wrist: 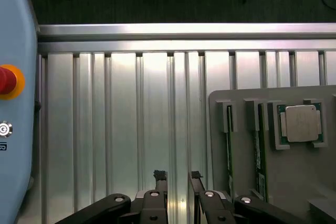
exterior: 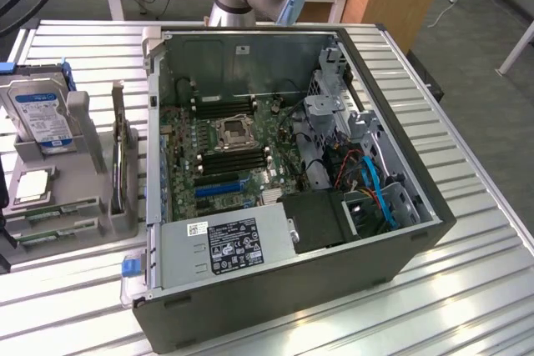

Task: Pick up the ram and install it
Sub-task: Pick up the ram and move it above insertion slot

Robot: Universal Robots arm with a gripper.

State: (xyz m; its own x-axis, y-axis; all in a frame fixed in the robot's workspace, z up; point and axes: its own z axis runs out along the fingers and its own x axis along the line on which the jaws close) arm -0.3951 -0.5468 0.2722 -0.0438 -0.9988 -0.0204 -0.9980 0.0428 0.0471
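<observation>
Closest to the wrist camera, the pincer (wrist: 177,176) hangs over the bare ribbed table (wrist: 126,119), its two fingers parted by a narrow gap with nothing held between them. Off to one side of it sits a pale blue teach pendant (wrist: 16,108) with its red stop button (wrist: 6,81). On the pincer's other side, just beside it, lies the grey holder (wrist: 294,182). The ram (wrist: 229,145) stands on edge in the slot nearest the pincer, with a second stick (wrist: 259,148) in the next slot along. Farther out from the pincer rests a square silver processor (wrist: 301,123) in its own recess.

As I judge it, the chief risk is alignment. The pincer stands beside the ram, not over it, so a closure here would catch only air. The sticks stand near each other between raised slot walls, and a finger lowered slightly off line could strike a wall or nudge the neighbouring stick. The ram's edge is thin and could tilt or slip in an off-centre grip.
</observation>
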